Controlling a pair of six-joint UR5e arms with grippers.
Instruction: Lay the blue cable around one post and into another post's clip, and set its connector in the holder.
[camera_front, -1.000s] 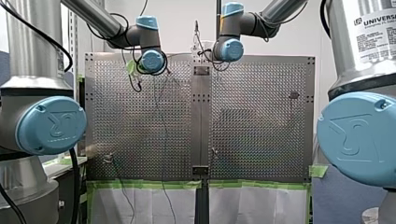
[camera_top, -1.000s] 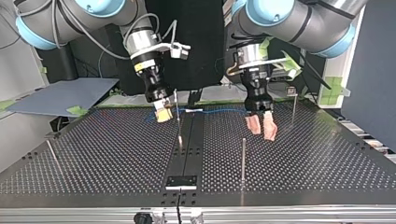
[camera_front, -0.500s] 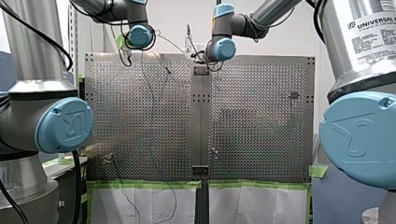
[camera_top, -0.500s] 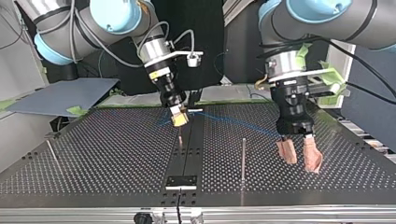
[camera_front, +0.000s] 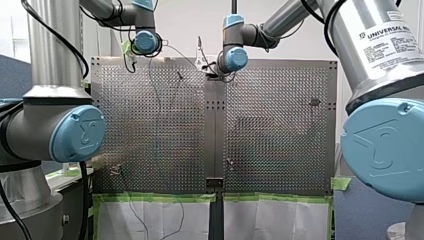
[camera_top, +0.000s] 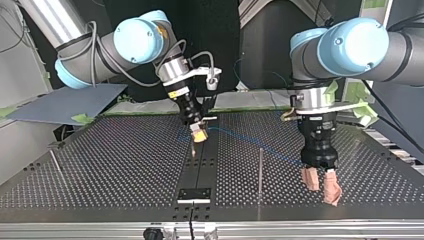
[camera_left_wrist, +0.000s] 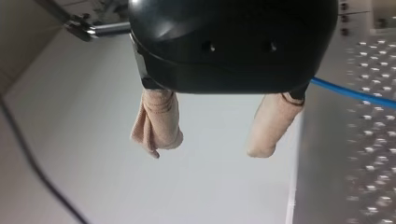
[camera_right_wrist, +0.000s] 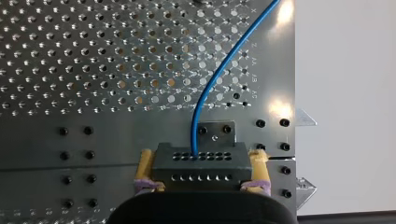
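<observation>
My right jaws are gripping the connector (camera_right_wrist: 201, 163) while my left jaws are hanging wide open, empty. Before closing, they should be straddling the blue cable (camera_left_wrist: 355, 93) squarely.

Front view: flat, bright room light; white wall at upper centre nearly washed out; perforated table (camera_front: 270, 125) grey, with a darker patch right of centre.
Top view: black backdrop at upper centre; table dim.
Right wrist view: two glare spots on the table beyond the connector (camera_right_wrist: 201, 169) clamped in my right gripper (camera_right_wrist: 201, 156).
Left wrist view: pale, even ground behind my left gripper (camera_left_wrist: 208, 145); table holes beside it blurred.
</observation>
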